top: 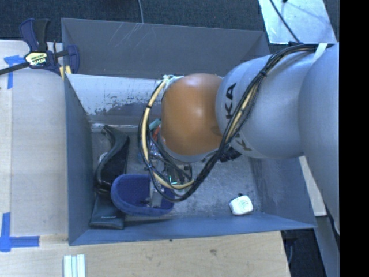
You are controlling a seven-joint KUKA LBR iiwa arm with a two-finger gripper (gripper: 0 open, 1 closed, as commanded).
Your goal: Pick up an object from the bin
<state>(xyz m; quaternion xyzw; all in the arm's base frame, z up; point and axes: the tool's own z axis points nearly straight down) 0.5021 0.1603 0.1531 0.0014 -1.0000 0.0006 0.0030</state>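
My gripper (157,190) hangs low in the bin's left half, under the orange wrist cover, right over a blue rounded cup-like thing (134,191) at the front left. Its tip seems to touch that blue thing's right side. A black curved strap-like thing (117,159) lies just left of the gripper, leaning along the left wall. Under the blue thing, in the front-left corner, lies a flat dark piece (107,218).
A small white blocky thing (241,205) lies alone near the front wall, to the right of the gripper. The arm and its cables cover the bin's middle and right back.
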